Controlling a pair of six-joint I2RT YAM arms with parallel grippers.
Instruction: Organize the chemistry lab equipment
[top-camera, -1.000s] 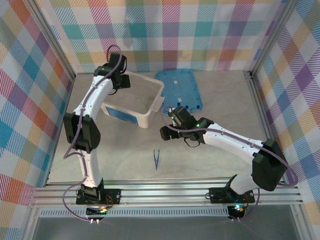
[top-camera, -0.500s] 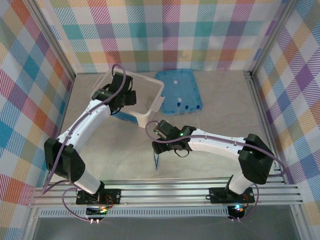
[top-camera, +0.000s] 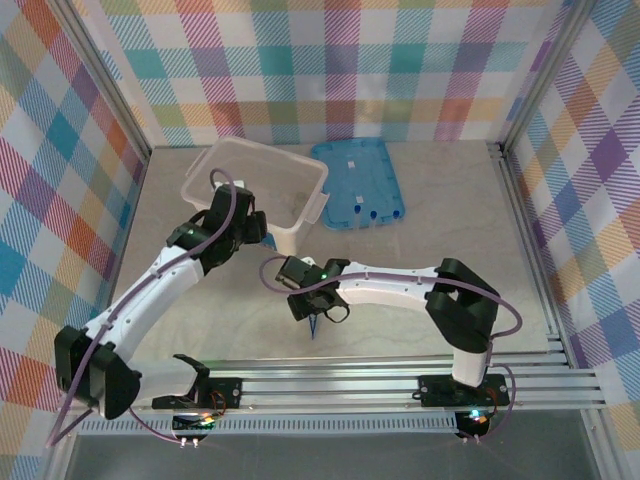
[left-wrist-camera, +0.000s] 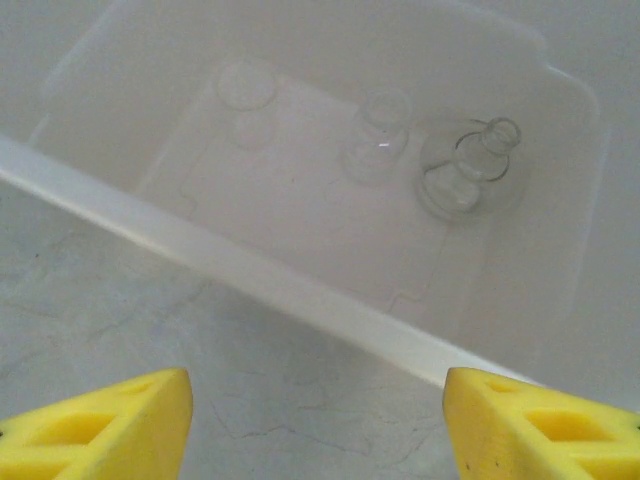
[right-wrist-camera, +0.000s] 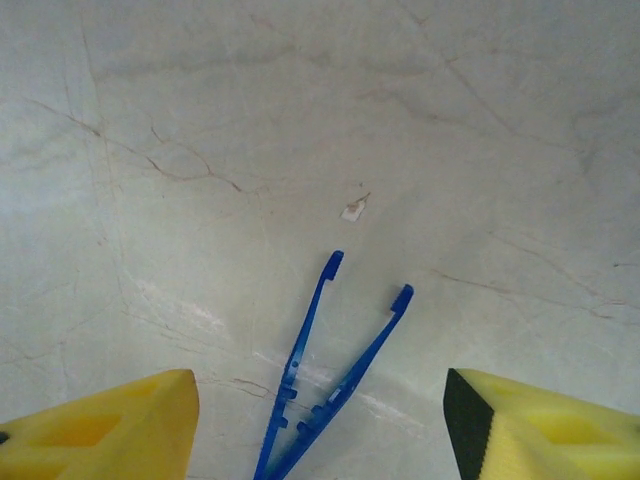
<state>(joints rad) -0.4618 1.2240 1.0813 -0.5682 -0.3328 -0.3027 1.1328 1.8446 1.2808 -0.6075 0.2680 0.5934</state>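
Right jaws are hovering open, empty, straddling slim dark-blue plastic tweezers (right-wrist-camera: 304, 340): pickup step, probably needing lowering, then closing. Left jaws are gaping empty.

Flask (left-wrist-camera: 470, 170) and beakers (left-wrist-camera: 380, 135) in tub (left-wrist-camera: 250, 272), lid (top-camera: 355, 172) right of it, tubes (top-camera: 372, 213) on lid, tweezers (right-wrist-camera: 293, 385) in front

counter (right-wrist-camera: 480, 120) looks like matt veined stone, tweezers (right-wrist-camera: 290, 385) are smooth glossy blue plastic, tub (left-wrist-camera: 250, 270) is frosted translucent plastic, and the flask (left-wrist-camera: 465, 175) inside reads as clear shiny glass
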